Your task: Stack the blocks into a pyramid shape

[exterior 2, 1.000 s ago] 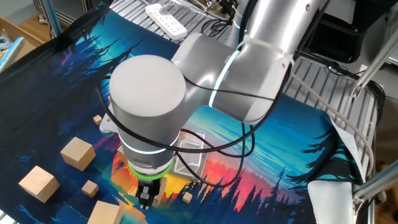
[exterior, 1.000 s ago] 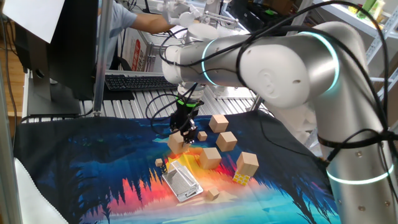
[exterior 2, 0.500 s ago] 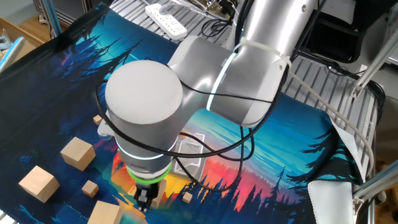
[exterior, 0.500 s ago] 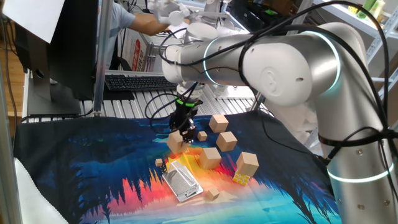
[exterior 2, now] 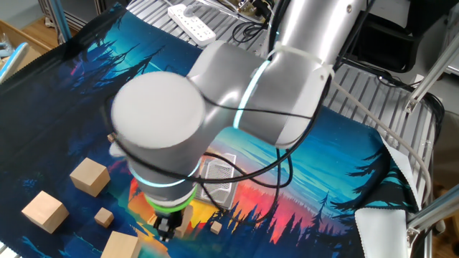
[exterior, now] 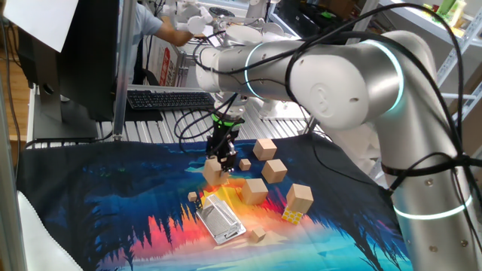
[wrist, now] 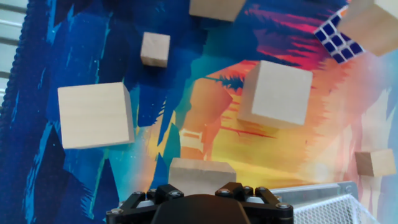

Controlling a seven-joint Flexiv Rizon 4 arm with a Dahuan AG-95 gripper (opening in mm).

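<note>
Standing by the desk [exterior: 90,188] with its bright forest-print cloth, I see no pyramid begun: every plain light-tan wooden cube lies singly on the cloth, none on another.

Farthest left of the larger ones is the tan wooden cube [exterior: 214,172] directly beneath the arm's black fingers [exterior: 224,156], which point straight down onto it. The fingers sit right at its top, but from where I look I cannot tell whether they are clenched on its sides or only poised over it; the hand view shows that cube hard against the hand's black housing, no more.

To the right, three more tan cubes are loosely grouped: a far one [exterior: 265,148], a middle one [exterior: 275,170] and a nearer one [exterior: 254,190], each apart from the others. Farthest right, a fifth tan cube [exterior: 300,198] stands against the yellow puzzle cube [exterior: 292,216]; whether on it or behind it I cannot say.

By my reckoning the job is at its very start: a base row must still be gathered side by side, then the upper tiers set.
</note>
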